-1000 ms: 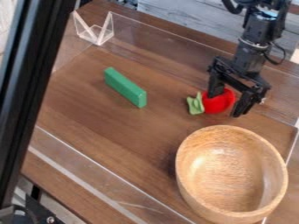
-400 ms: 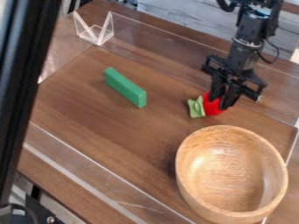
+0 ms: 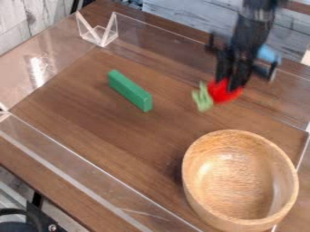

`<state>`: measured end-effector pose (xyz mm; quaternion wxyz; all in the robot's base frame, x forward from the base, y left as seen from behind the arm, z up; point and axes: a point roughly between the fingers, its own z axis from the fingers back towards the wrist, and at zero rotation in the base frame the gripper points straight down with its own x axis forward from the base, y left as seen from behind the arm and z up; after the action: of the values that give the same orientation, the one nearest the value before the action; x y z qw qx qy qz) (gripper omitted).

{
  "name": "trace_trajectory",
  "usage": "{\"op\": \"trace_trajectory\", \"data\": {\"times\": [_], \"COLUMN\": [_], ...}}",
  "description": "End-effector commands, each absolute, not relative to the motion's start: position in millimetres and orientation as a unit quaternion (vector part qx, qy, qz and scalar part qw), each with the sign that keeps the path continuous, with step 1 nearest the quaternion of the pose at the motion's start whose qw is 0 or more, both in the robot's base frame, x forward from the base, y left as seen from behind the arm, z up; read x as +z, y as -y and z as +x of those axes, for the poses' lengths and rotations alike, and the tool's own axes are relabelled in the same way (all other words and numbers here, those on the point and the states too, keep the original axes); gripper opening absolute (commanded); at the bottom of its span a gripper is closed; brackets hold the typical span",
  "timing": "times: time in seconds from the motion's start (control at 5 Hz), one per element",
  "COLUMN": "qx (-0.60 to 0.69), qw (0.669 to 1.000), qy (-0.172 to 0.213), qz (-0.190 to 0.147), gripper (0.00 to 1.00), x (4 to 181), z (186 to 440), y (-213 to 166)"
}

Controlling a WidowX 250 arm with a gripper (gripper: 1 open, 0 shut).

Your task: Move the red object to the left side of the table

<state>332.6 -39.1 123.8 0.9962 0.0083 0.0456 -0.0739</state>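
The red object (image 3: 219,91), a small glossy red toy fruit with a light-green leafy end (image 3: 202,98), hangs a little above the table (image 3: 109,145) at the right. My gripper (image 3: 234,84) points down from above and is shut on the red object. The arm and fruit are blurred by motion. The fruit's far side is hidden behind the fingers.
A green rectangular block (image 3: 130,90) lies left of the fruit, near the middle. A large wooden bowl (image 3: 240,179) sits at the front right. Low clear acrylic walls (image 3: 97,29) edge the table, with a clear corner piece at the back left.
My gripper closed on the red object while it sat on the table, then rose with it. The fruit is now off the tabletop. The block and bowl have not moved.
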Motion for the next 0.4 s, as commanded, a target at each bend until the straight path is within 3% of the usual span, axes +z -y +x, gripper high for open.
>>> {"op": "trace_trajectory", "data": {"times": [0.0, 0.2], "qx": [-0.057, -0.035], "qw": [0.998, 0.999], "qy": [-0.023, -0.021], "qz": [0.001, 0.003], "gripper": [0.00, 0.00], "x": [130.0, 131.0], "z": [334.2, 334.7], "y": [34.0, 32.2]}}
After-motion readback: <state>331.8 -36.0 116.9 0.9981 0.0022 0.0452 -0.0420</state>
